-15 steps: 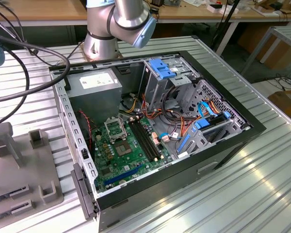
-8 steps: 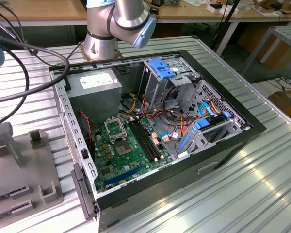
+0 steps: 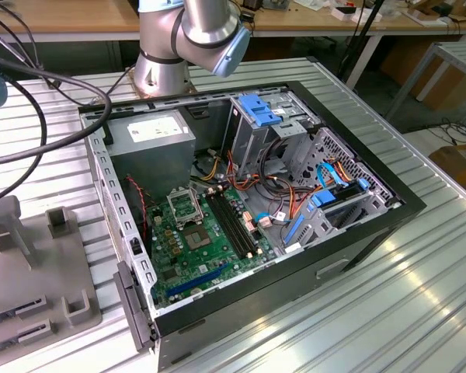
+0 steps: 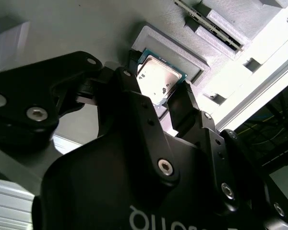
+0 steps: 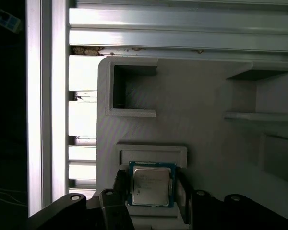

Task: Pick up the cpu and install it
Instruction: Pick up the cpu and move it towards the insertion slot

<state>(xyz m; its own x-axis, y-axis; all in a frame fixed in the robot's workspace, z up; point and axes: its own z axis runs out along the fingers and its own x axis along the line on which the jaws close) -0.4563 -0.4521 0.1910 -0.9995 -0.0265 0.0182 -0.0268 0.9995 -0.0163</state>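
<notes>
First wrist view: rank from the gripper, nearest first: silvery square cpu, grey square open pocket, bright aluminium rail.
1. Silvery square cpu, right at the gripper.
2. Grey square pocket, farther along the grey fixture.
3. Bright aluminium rail, beyond the fixture's edge.

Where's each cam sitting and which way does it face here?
Exterior view: off the arm, raised, looking down into the open computer case on the ribbed table; arm beyond it.
First wrist view: on the arm, facing squarely onto the cpu in its grey holder; tool shows.
Second wrist view: on the arm, looking obliquely past the tool's body.
Shared: both wrist views show cpu, holder, tool.
</notes>
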